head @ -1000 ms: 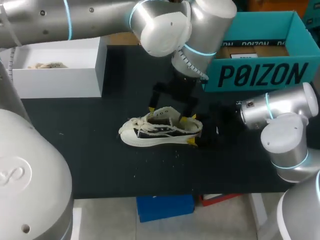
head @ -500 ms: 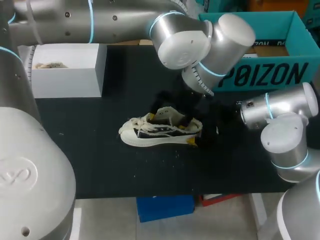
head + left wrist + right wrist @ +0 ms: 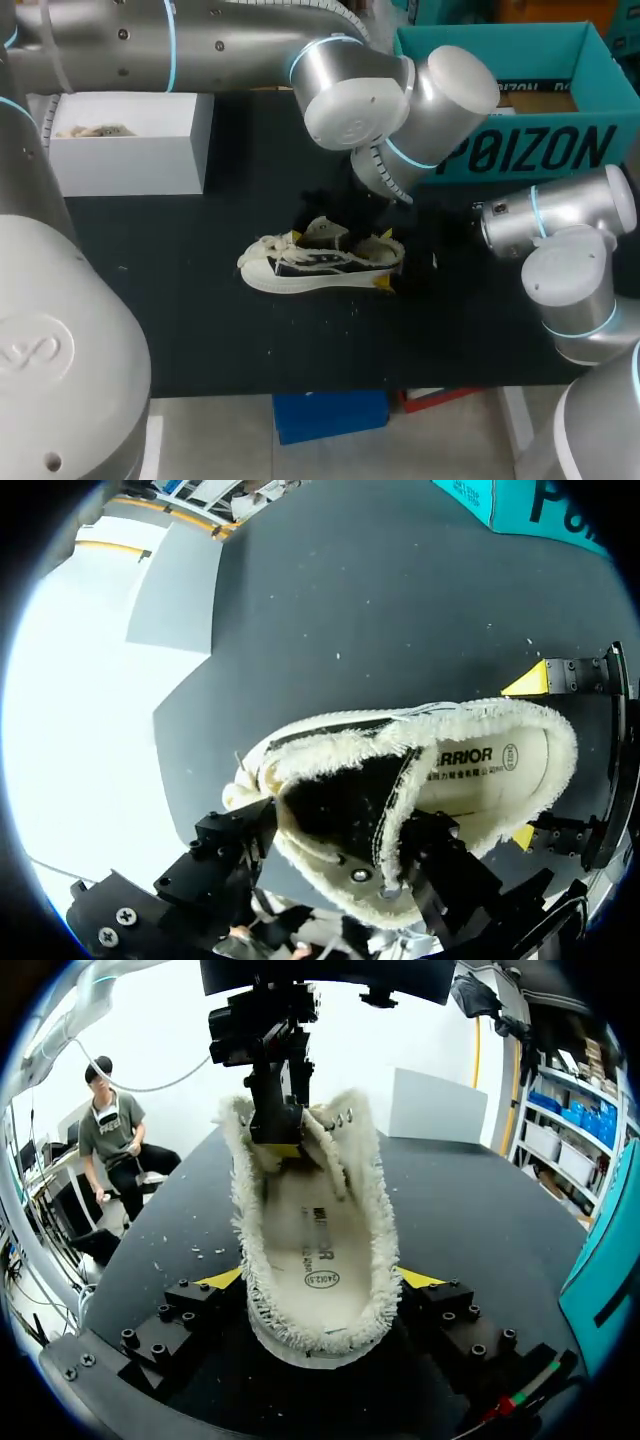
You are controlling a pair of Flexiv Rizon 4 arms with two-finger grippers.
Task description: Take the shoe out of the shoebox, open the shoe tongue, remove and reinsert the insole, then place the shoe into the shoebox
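A cream and black shoe (image 3: 300,266) lies on its sole in the middle of the black table (image 3: 200,330), toe to the left. My right gripper (image 3: 388,262) is shut on its heel, one yellow tip on each side (image 3: 320,1285). My left arm reaches across from the left. Its gripper (image 3: 335,228) stands over the shoe's mouth, one finger (image 3: 440,855) inside the opening and the other in front of the tongue (image 3: 340,810). Both fingers press against the tongue's fuzzy edges. The printed insole (image 3: 320,1250) lies flat inside the shoe.
The open teal shoebox (image 3: 520,150) stands at the back right, just behind my right arm. A white box (image 3: 120,150) sits at the back left. Bare black tabletop lies in front of the shoe, ending at the front edge (image 3: 300,388).
My left wrist has swung right and settled lower over the shoe, and its fingers have narrowed around the tongue. The right gripper and the shoe have stayed put.
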